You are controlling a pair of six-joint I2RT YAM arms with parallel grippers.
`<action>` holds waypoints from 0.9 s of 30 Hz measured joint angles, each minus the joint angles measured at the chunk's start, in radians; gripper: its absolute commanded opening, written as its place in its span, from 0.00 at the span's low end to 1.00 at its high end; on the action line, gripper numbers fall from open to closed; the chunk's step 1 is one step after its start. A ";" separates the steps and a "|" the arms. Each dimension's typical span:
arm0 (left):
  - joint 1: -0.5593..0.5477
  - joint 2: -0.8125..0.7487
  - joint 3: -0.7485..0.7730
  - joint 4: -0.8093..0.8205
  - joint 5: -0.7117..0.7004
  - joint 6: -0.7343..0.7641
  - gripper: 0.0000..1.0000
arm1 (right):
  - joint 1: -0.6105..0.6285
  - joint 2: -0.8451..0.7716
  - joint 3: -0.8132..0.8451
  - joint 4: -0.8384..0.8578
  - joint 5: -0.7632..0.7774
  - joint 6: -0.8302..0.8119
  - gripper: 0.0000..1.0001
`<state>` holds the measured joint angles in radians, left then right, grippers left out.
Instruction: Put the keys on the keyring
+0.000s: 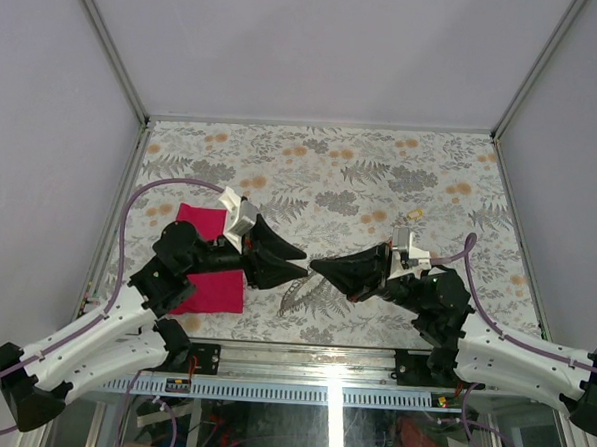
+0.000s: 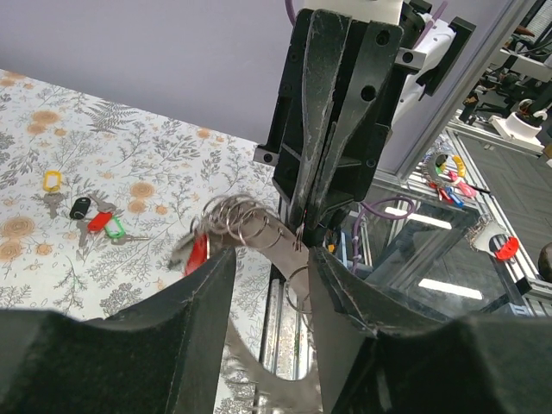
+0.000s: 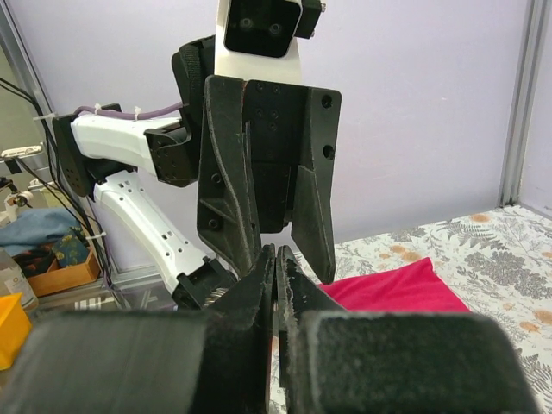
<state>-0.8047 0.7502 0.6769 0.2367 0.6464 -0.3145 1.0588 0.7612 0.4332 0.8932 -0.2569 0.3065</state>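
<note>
**A:** Tool state?

**B:** The right gripper (image 1: 318, 268) is closed tight, and the keyring (image 2: 246, 226) is pinched at its tips and held up over the middle of the table (image 1: 382, 168). The left gripper (image 1: 299, 255) is set tip to tip against it, jaws partway apart and straddling the coiled links. Whether anything is clamped there cannot be told.

**A:** Keys?

**B:** One red key (image 2: 197, 254) is seen hanging on the chain. The loose keys (image 2: 97, 220), with black, red, green and yellow heads, are laid on the table on the far side of the right gripper, well apart from the chain.

**A:** Risks?

**B:** The pinch is thin. If the links are tugged by the left jaws, the chain could be pulled free and dropped, red key included. A link could also be snagged on a left finger on withdrawal. The tips are very close, so contact is likely if either is advanced.

**A:** Obstructions?

**B:** The magenta cloth (image 1: 203, 279) is spread at left under the left arm, clear of the work. The path to the loose keys is blocked only by the right gripper itself.
</note>
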 measured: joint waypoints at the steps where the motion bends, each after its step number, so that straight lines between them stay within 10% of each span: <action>1: 0.000 0.002 0.000 0.002 0.001 0.000 0.40 | 0.000 0.002 0.000 0.003 0.000 0.001 0.00; 19: 0.000 0.063 0.027 0.029 0.059 -0.008 0.32 | 0.000 0.016 0.000 0.033 -0.018 0.011 0.00; 27: -0.002 0.066 0.032 0.057 0.089 -0.026 0.00 | 0.000 0.025 0.000 0.042 -0.013 0.015 0.00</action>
<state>-0.8062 0.8162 0.7086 0.2935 0.7353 -0.3401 1.0584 0.7864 0.4328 0.9352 -0.2699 0.3214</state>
